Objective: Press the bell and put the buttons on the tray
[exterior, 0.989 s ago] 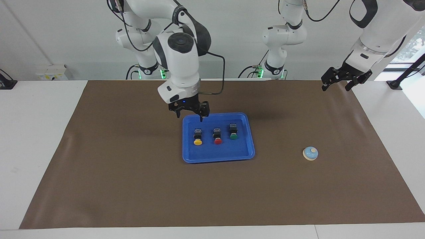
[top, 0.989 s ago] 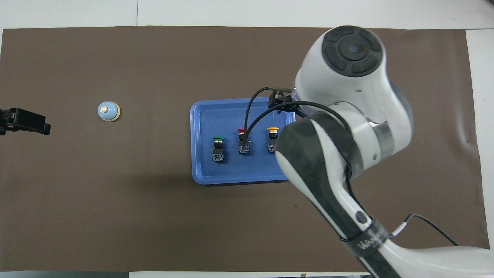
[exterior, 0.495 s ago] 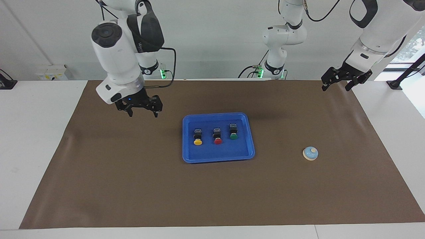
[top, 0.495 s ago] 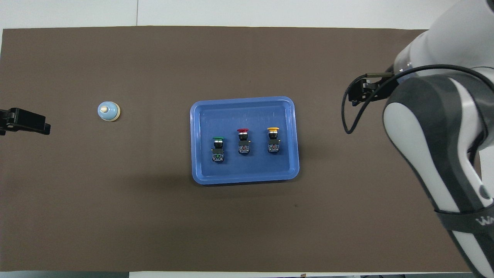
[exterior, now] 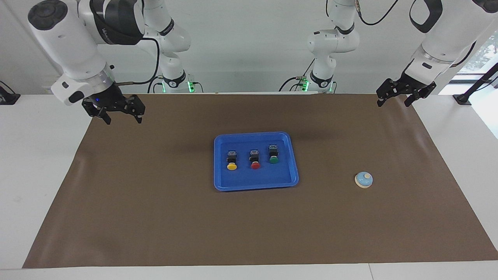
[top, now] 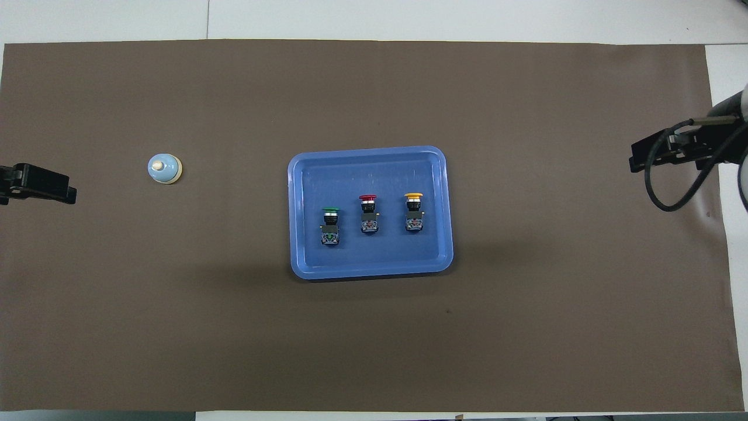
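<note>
Tray: the blue tray [exterior: 290, 155] lies flat near the middle of the brown mat [exterior: 155, 202], long side running between the two arms' ends of the table.
Buttons: all three lie in the tray, in a row, apart from one another and clear of the rim.
Yellow button: the yellow button [exterior: 232, 160] is the one toward the right arm's end.
Red button: the red button [exterior: 255, 159] lies in the middle of the row.
Green button: the green button [exterior: 273, 154] is toward the left arm's end, slightly nearer to the robots than the other two.
Orientation: each black body points toward the robots, each cap away from them.
Bell: the bell [exterior: 364, 179] stands upright on the mat, well apart from the tray, toward the left arm's end, slightly farther from the robots than the buttons.
Right gripper: the right gripper [exterior: 121, 115] hangs raised over the mat's edge at the right arm's end, fingers spread, holding nothing.
Left gripper: the left gripper [exterior: 393, 98] hangs raised over the mat's edge at the left arm's end, fingers spread, holding nothing.
</note>
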Tool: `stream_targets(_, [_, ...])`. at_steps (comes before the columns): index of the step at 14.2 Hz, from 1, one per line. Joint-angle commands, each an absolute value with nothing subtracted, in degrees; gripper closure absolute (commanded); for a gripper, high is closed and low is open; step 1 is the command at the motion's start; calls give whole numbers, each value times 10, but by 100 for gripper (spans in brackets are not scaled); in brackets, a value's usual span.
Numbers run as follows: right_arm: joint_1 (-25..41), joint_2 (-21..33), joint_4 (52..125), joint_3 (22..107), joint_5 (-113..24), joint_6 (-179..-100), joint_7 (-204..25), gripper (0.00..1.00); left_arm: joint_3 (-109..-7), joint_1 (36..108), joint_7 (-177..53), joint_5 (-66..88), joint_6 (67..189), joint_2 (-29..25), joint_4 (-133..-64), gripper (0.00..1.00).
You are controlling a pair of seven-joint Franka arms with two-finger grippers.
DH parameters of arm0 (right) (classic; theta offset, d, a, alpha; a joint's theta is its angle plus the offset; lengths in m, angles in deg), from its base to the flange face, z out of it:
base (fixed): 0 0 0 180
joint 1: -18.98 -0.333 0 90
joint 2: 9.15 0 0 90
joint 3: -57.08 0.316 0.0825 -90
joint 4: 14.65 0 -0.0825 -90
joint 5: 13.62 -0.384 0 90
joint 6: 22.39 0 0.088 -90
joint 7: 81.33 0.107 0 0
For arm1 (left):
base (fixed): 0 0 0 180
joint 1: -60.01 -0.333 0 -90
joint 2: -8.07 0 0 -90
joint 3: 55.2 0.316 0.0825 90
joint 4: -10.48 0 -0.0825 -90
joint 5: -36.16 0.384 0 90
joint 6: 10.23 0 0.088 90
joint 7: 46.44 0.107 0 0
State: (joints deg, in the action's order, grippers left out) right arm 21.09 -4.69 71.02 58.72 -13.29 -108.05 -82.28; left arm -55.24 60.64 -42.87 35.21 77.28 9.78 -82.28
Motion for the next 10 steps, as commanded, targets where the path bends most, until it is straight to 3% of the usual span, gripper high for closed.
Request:
stream_targets(1, [229, -100, 732, 599, -133, -1039, -830, 0, -553, 606, -426, 358, 768, 107, -829, 0])
stream_targets(4, [231, -130, 750, 599, -133, -1015, -827, 0, -551, 605, -438, 358, 773, 112, -844, 0])
stream_targets(5, [231, -137, 757, 598, -133, -1016, -826, 0, -551, 611, -441, 358, 801, 120, -866, 17])
stream_targets(7, [239, -138, 759, 599, -133, -1021, -825, 0, -553, 614, -441, 358, 864, 140, -920, 94])
stream_targets(8, [239, -137, 759, 599, -133, -1024, -825, 0, -553, 614, -441, 358, 876, 144, -934, 100])
stream_targets(10, [240, -137, 758, 599, -133, -1024, -824, 0, -553, 612, -441, 358, 897, 132, -939, 100])
